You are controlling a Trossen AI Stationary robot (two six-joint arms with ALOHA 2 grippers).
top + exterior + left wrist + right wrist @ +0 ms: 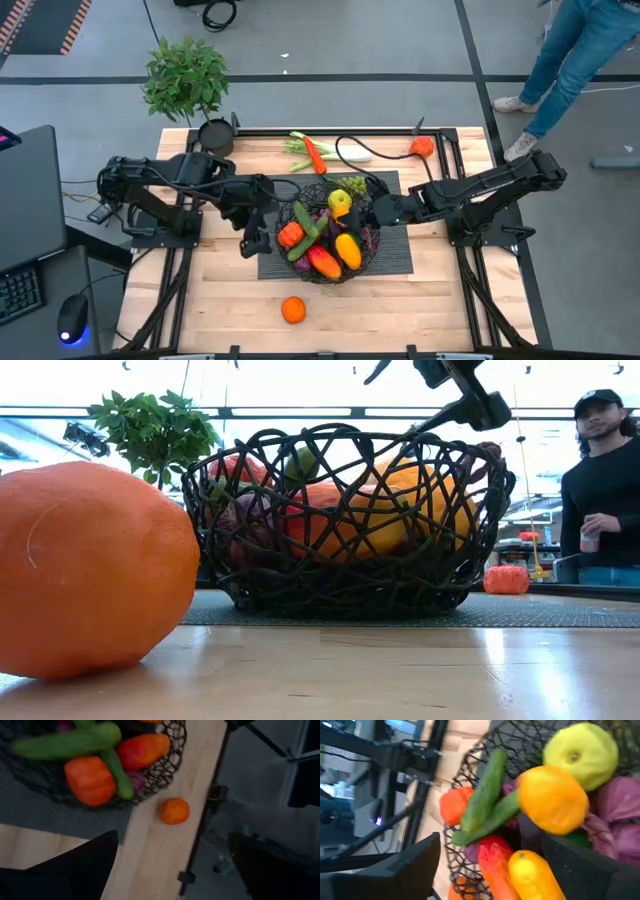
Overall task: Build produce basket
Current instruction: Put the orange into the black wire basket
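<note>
The black wire basket [372, 255] stands on a grey mat [395, 262] at mid-table. It holds cucumbers [485, 790], red peppers [142, 750], an orange [552, 800], a yellow-green fruit [580, 752], a yellow pepper [347, 250] and purple pieces. A loose orange [292, 310] lies on the wood near the front edge; it also shows in the left wrist view [174, 811]. My left gripper [252, 238] hovers open and empty beside the basket's left rim. My right gripper [372, 212] hovers open and empty over the basket's right rim.
A leek and a carrot [318, 152] lie at the far edge, with a small orange fruit [422, 147] at the far right. A potted plant [188, 80] stands at the far left corner. A person [600, 480] stands beyond the table.
</note>
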